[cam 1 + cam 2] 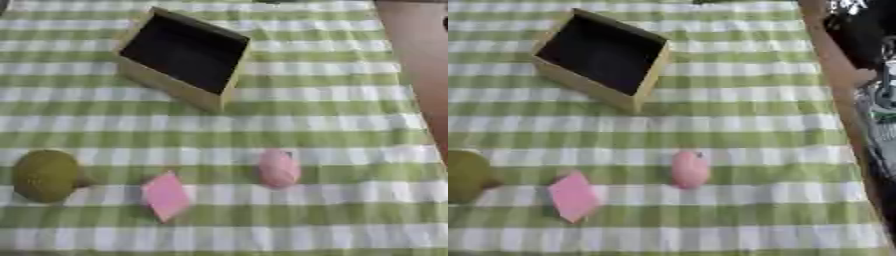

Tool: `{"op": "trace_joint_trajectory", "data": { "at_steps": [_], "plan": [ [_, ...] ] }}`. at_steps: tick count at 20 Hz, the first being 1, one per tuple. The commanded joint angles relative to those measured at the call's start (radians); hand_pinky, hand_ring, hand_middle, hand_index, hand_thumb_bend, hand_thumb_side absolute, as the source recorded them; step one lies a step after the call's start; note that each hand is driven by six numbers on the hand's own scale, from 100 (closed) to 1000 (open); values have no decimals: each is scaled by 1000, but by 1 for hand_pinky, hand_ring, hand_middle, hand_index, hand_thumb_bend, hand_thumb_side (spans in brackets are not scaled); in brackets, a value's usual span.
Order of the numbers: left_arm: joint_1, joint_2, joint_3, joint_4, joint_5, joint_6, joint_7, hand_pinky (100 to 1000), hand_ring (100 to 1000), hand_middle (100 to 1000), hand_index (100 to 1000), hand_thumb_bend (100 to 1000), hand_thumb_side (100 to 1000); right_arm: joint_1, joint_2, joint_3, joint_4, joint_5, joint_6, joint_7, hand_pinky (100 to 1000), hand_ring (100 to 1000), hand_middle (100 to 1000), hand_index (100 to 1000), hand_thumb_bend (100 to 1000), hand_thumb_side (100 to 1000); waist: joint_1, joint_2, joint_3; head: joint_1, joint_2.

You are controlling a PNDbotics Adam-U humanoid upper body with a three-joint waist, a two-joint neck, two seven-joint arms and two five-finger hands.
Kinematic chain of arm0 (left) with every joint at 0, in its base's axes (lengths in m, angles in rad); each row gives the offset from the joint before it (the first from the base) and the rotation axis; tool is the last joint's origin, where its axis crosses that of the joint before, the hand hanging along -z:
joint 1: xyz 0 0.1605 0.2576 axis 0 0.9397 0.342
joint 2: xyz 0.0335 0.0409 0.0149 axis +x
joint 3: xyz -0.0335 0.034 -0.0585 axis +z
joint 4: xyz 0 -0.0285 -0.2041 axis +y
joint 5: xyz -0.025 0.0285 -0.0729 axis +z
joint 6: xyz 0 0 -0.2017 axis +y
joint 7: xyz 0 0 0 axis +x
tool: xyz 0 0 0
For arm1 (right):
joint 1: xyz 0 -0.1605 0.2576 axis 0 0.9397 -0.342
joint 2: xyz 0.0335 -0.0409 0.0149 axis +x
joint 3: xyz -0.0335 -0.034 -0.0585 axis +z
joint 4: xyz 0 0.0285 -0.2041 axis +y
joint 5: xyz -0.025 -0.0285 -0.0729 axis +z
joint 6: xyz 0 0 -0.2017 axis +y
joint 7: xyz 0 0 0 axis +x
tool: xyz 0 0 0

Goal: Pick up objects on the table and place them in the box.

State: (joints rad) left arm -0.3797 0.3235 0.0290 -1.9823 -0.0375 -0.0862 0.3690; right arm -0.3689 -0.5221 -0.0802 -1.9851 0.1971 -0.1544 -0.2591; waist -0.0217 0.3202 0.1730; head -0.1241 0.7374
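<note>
Left eye view: a bench covered with a green-and-white checked cloth point(332, 125) is shown, with a wooden box point(229, 75) set askew toward the far left. Its dark interior appears empty, so nothing can be judged as placed yet.

Three objects lie on the cloth in a loose row on the near side, well apart from the box. An olive-green rounded object point(45, 175) sits at the left. A flat pink square piece point(164, 196) lies just to its right. A pink egg-shaped object point(278, 168) rests further right, apart from the other two.

Neither hand is seen in either view, so the state of the fingers cannot be told.

The task is judged to be at its very start: all three objects remain to be picked up and carried to the box.
</note>
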Motion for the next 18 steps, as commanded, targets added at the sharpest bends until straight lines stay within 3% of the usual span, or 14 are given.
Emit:
{"op": "trace_joint_trajectory", "data": {
  "at_steps": [1, 5, 10, 18],
  "plan": [
    [-5, 10, 2, -18, 0, 2, -1, 798, 770, 727, 815, 359, 675, -8, -32, 0, -15, -2, -2, 8, 894, 823, 796, 889, 100, 609, -14, -35, 0, 5, 1],
    [-2, 17, 1, -18, 0, 3, -2, 798, 770, 727, 815, 359, 675, -12, -110, 25, -15, 27, 8, 39, 893, 834, 804, 889, 100, 572, -17, -37, 1, 10, 6],
    [2, 26, -3, -18, 0, 6, -7, 798, 771, 727, 815, 358, 676, -14, -288, 91, -15, 108, 30, 125, 893, 853, 822, 893, 100, 461, -24, -39, 1, 14, 10],
    [3, 35, -11, -18, 1, 8, -16, 798, 771, 728, 814, 355, 678, -46, -534, 183, -15, 199, 27, 247, 891, 860, 824, 886, 100, 410, -33, -42, 4, 14, 13]
  ]
}}
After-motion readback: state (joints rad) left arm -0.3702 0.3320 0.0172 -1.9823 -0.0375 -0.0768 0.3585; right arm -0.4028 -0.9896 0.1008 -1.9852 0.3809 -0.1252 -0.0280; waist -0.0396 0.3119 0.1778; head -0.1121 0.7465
